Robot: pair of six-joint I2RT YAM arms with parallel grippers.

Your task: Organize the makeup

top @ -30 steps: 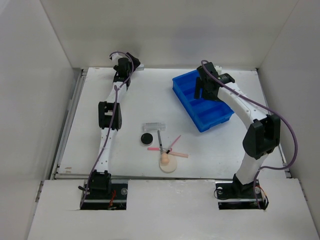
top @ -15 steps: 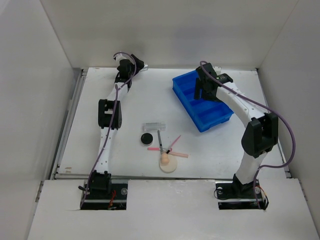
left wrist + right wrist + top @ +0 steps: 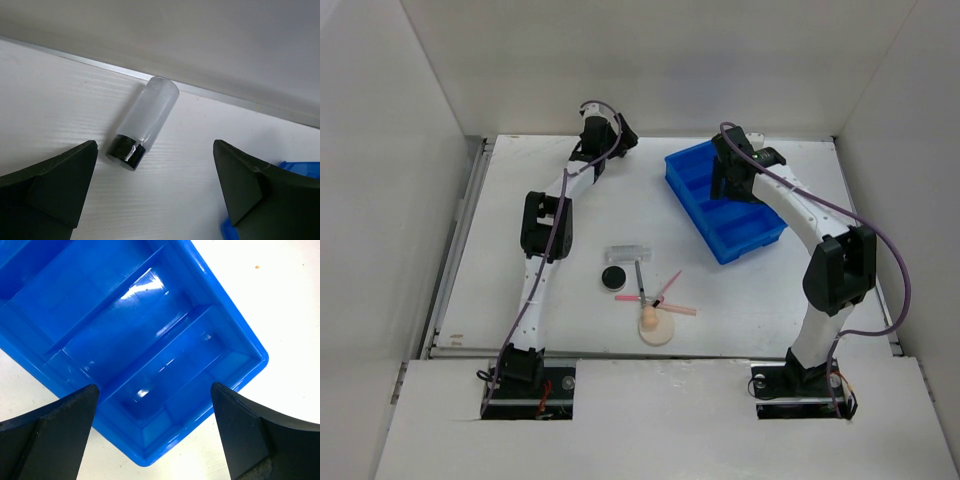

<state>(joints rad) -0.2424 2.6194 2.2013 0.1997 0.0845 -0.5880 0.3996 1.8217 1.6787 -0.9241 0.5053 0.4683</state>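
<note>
At the far edge of the tabletop (image 3: 60, 110), my left pincer (image 3: 155, 167) hangs released with its jaws spread wide. A frosted tube (image 3: 147, 117) lies flat just ahead of the gap. Its black cap points toward me and its rounded end almost reaches the metal rail (image 3: 60, 52) under the back wall (image 3: 200, 40). I judge there is little room beyond it, so I should come down from the near side with a slight twist to pinch across its width.

My right pincer (image 3: 154, 390) is also released and holds nothing. It hovers over the blue tray (image 3: 150, 315), whose four compartments are bare, probably so that it is ready to receive or steady.

The rest of the makeup sits in a cluster near the middle front: the black compact (image 3: 613, 277), clear box (image 3: 628, 251), pencil (image 3: 640, 280), pink sticks (image 3: 672, 305), and the sponge (image 3: 648, 318) resting on the puff (image 3: 660, 334). Open tabletop lies between that cluster and the tray.
</note>
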